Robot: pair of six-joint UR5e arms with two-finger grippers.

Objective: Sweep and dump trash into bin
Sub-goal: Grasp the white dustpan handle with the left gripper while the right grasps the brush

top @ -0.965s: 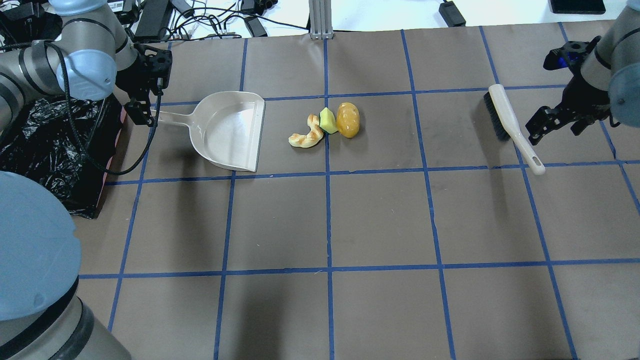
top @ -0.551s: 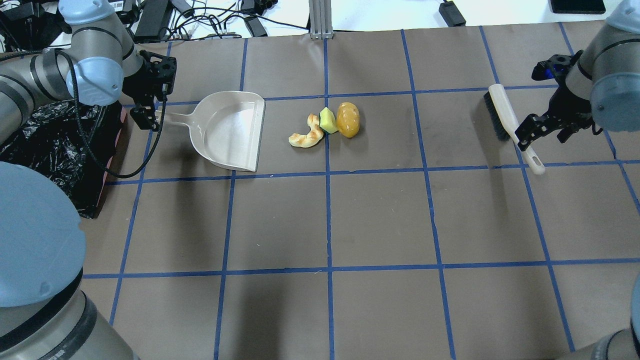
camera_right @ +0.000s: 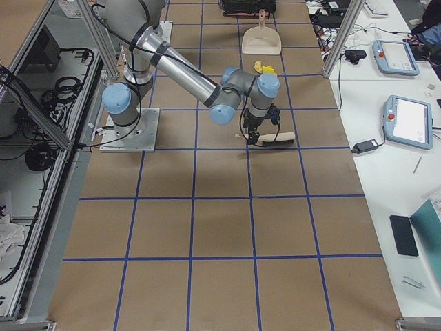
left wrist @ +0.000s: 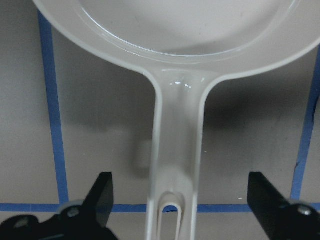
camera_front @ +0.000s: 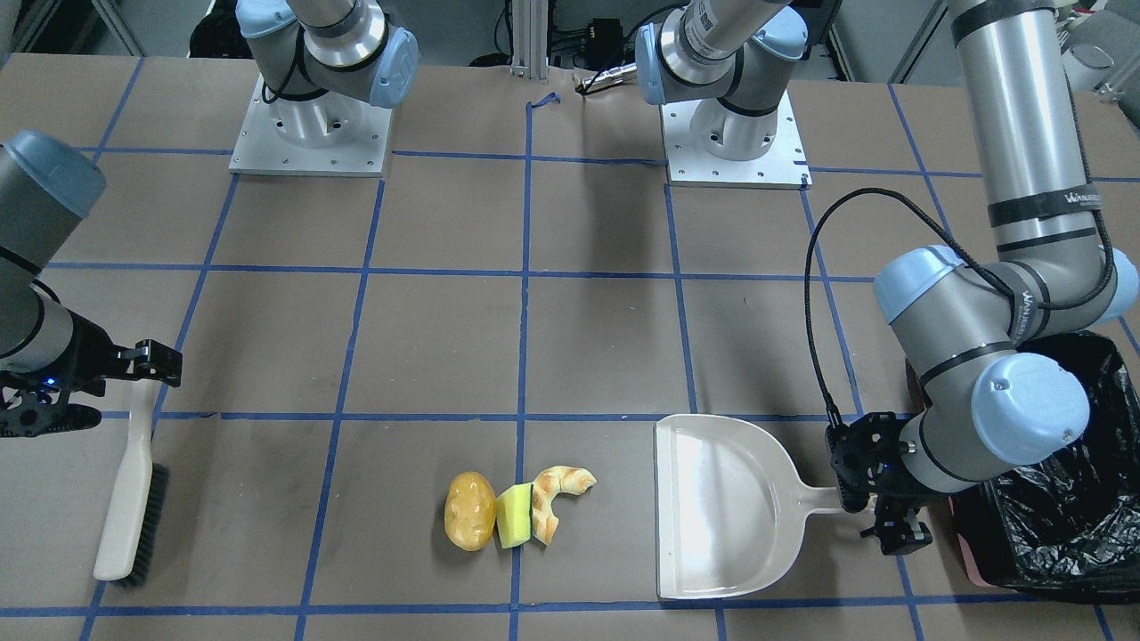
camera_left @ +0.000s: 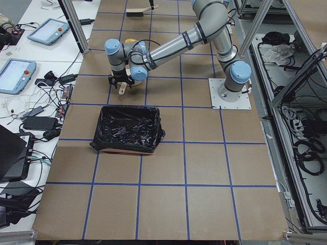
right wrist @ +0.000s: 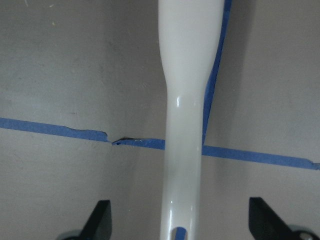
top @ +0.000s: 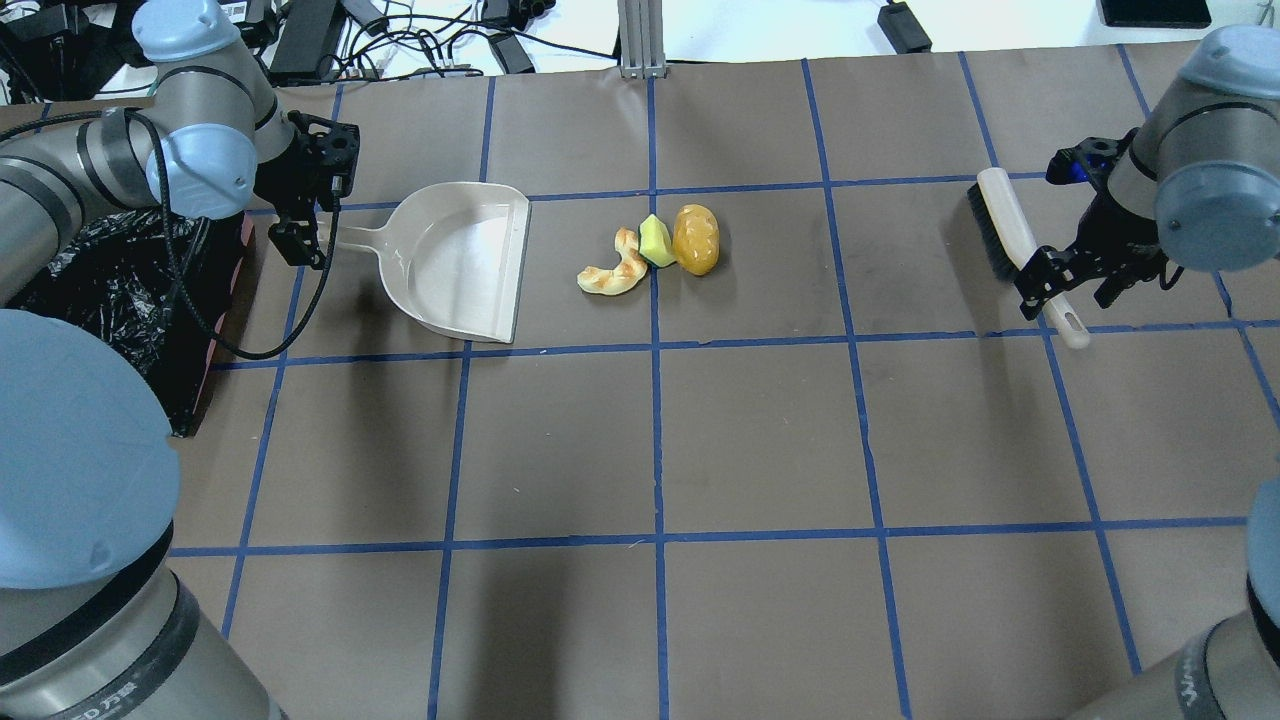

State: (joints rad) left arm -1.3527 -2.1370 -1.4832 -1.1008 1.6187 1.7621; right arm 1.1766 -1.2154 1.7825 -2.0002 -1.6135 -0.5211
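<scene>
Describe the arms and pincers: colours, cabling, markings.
Left arm and right arm: silver-grey tubes, light-blue joint caps, black bands. Left pincer and right pincer: black, two-fingered. A black cable loops along the left arm; white lettering on one band, unreadable.

Taped table [top: 760, 440], dustpan [top: 460, 260], trash [top: 655, 243], brush [top: 1003, 232], bin [top: 100, 300]

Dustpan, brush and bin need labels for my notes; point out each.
dustpan [top: 465, 262], overhead exterior view, bare pan floor.
brush [top: 1003, 217], overhead exterior view, pale back.
bin [camera_left: 127, 127], exterior left view, bare black liner.
</scene>
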